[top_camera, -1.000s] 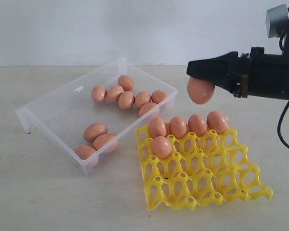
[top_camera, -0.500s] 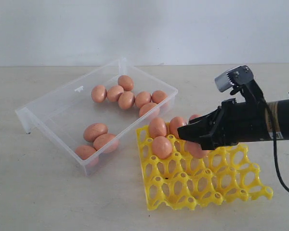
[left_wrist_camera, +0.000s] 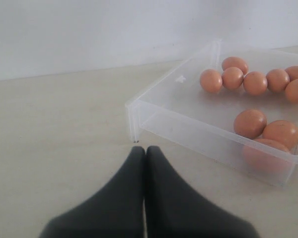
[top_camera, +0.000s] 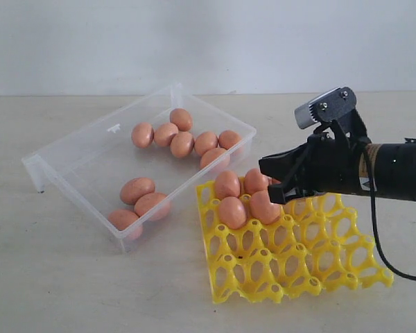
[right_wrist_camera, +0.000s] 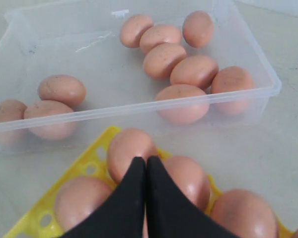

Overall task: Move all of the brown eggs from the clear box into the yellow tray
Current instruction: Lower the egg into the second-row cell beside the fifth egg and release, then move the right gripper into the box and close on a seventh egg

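— Ten brown eggs [top_camera: 182, 144] left in the clear box [top_camera: 69, 149], by my count from the exterior view. What changed?

— A second ago the right gripper [top_camera: 269, 177] held an egg high above the yellow tray [top_camera: 298, 274]. It has come down, and the delivered egg [top_camera: 265, 207] now sits in a second-row cup, touching its neighbour. The jaws are closed on nothing (they let go and then snapped together, I judge).

— So one more is across?

— Yes. The arm hides part of the tray's far row, so I won't total it. The box is next, I'd guess.

— Left wrist view?

— The left gripper [left_wrist_camera: 145, 149] hangs with its fingers pressed together, empty, just short of a corner of the clear box [left_wrist_camera: 134, 111]. Seven eggs cluster at the far end, three nearer.

— Right wrist view?

— The right gripper [right_wrist_camera: 146, 159] shows black tips meeting in a point right over the tray's eggs, gripping none. Yellow lattice [right_wrist_camera: 97, 144] peeks out beneath, with the box beyond.

— And the surroundings?

— A pale beige tabletop [top_camera: 90, 291], matte and faintly scuffed, against a plain white wall [top_camera: 194, 41].
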`<state>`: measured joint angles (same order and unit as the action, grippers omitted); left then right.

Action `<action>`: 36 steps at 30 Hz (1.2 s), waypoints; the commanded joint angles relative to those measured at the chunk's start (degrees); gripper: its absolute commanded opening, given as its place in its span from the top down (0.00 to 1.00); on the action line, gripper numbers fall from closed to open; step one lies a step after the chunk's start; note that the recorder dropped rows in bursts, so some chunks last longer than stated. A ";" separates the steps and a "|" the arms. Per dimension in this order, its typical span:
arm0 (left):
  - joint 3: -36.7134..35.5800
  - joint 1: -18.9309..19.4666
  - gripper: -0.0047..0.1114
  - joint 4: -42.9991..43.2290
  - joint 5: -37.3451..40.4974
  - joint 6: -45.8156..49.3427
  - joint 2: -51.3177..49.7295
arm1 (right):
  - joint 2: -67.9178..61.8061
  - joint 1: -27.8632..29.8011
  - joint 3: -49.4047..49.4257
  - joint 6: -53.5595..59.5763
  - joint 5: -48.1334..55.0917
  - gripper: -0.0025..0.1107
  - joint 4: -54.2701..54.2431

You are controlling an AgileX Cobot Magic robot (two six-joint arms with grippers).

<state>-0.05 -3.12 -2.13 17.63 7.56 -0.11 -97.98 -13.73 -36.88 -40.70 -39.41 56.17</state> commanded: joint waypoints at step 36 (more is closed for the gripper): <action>0.05 0.18 1.00 0.11 -0.20 0.02 0.11 | 3.86 -30.03 -48.22 31.92 105.92 0.98 -34.19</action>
<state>-0.05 -3.12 -2.13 17.63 7.56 -0.11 -89.87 -44.47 -79.45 -21.14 53.66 37.57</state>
